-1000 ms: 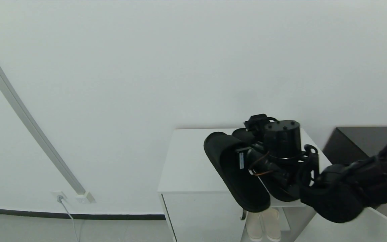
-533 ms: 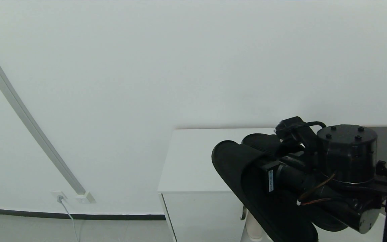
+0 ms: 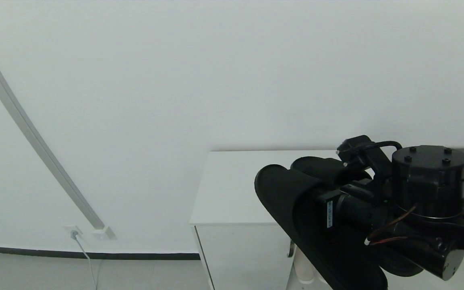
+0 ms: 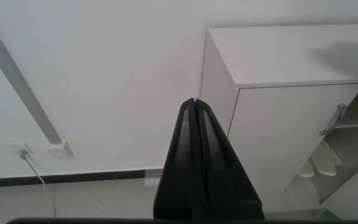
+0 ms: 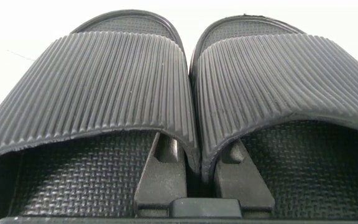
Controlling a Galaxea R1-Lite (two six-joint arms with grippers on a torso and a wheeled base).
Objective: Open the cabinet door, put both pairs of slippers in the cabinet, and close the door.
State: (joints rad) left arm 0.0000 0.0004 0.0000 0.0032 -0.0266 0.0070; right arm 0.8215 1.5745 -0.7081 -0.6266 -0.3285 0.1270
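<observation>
- right gripper (image 5: 197, 163): clamped on the black slippers (image 5: 123, 81). One finger (image 5: 161, 177) sits under each strap, with the pair's inner edges pinched between them. The pair is held in the air, tilted, in front of the cabinet (image 3: 232, 189), over its front edge.
- left gripper (image 4: 195, 111): fingers pressed flat together, holding nothing. It sits short of the cabinet, off its handled-door side.
- cabinet: white, against the wall. The door with the handle (image 4: 333, 118) sits flush, and the bay beside it is open.
- pale slippers (image 4: 322, 163): inside the open bay, below a shelf.
- wall socket (image 3: 73, 233): cable plugged in, low on the wall, well apart from the cabinet.
</observation>
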